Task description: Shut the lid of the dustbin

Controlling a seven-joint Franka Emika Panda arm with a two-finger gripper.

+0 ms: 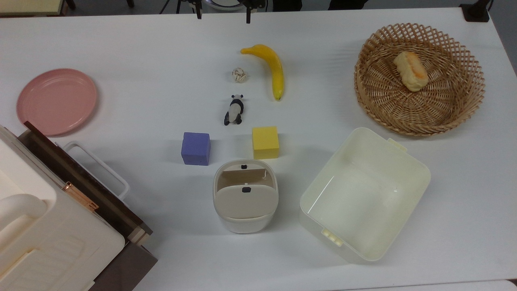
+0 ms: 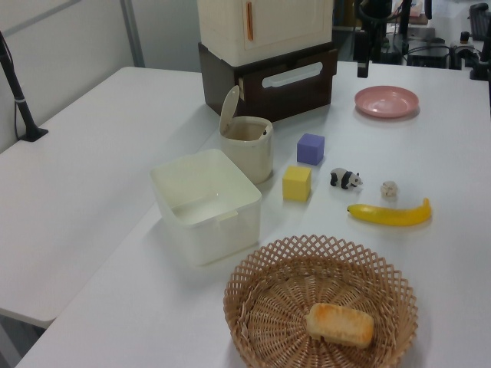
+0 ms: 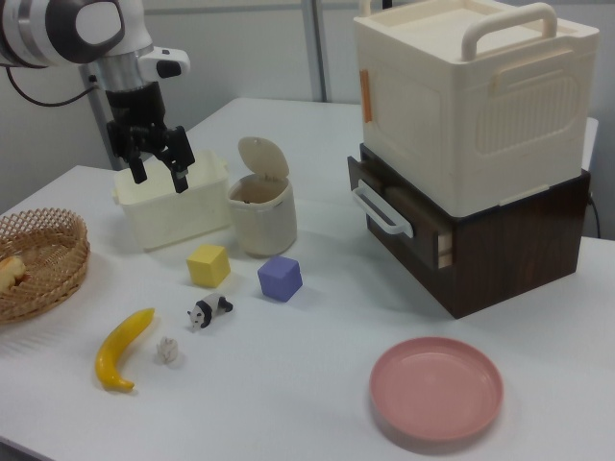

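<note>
- The gripper [image 3: 159,169] was seen in the right view, held high in the air with its two fingers spread apart and nothing between them. It hung in front of the big pale tub [image 3: 173,204], on the right view's left of the bin.
- The dustbin [image 1: 245,196] was stood near the middle of the table [image 1: 133,56], just behind the yellow cube [image 1: 265,142] and the purple cube [image 1: 196,148] in the right view. The tub was set close beside it.
- The lid [image 3: 263,158] was stood almost straight up at the back of the bin, so the bin was wide open and nothing had been closed yet.
- The bin is likely light. If the lid was pushed from the side and not from above, the whole bin could be slid or tipped over.
- If the lid was pushed the wrong way, past its hinge, it could be bent back or snapped off.
- The tub could be bumped on the way over, because it was placed so near the bin.
- The cubes could be knocked if the arm was brought too low in front of the bin.
- The lid could be left a little open if it was not pressed all the way down. A small black mark [image 1: 245,189] was seen on the lid, and it may be a catch.
</note>
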